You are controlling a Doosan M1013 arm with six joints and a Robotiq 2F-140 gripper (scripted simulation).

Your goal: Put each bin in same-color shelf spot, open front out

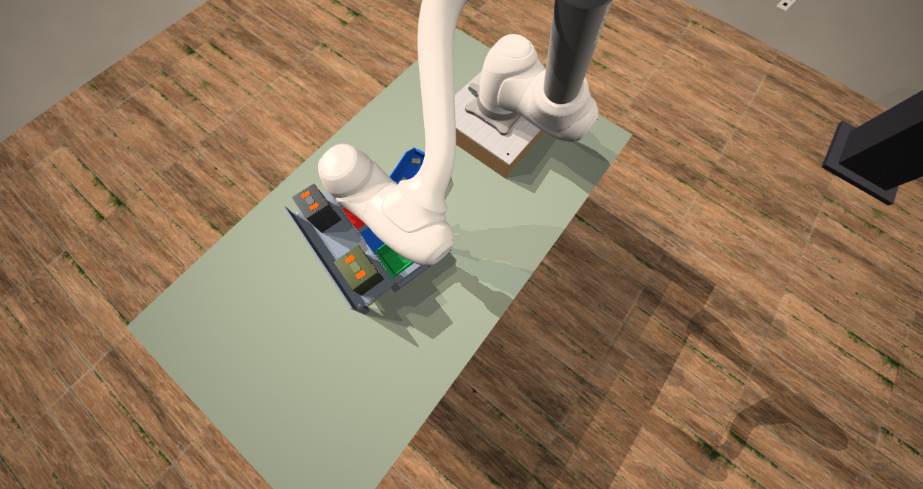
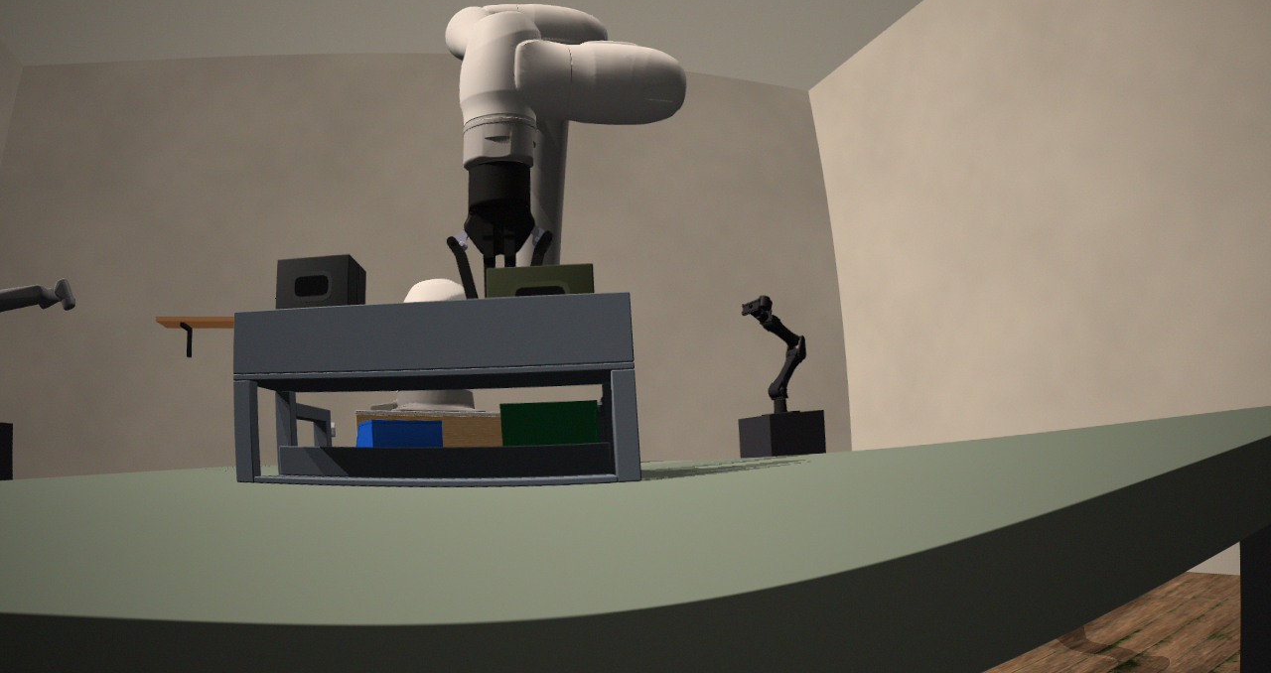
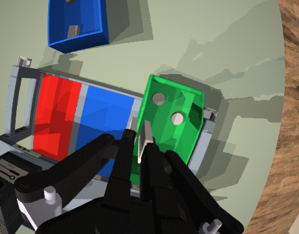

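Evidently, the jaws (image 2: 503, 258) were narrowly open — nothing gripped — above the green bin (image 1: 394, 259) (image 2: 549, 423) (image 3: 185, 97), while the blue bin (image 1: 408, 163) (image 2: 399, 434) (image 3: 82, 40) was seen well apart from them.

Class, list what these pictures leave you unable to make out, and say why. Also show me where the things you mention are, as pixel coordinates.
- Wrist: any mark under the green bin (image 1: 394, 261) (image 2: 549, 423) (image 3: 188, 97), covered by the bin.
- Wrist: the blue bin's (image 1: 403, 166) (image 2: 399, 435) (image 3: 82, 16) far end, cut off by the top edge.
- Top: part of the blue bin, behind the arm (image 1: 399, 211) (image 2: 497, 73).
- Exterior: both bins' contents, behind their walls.
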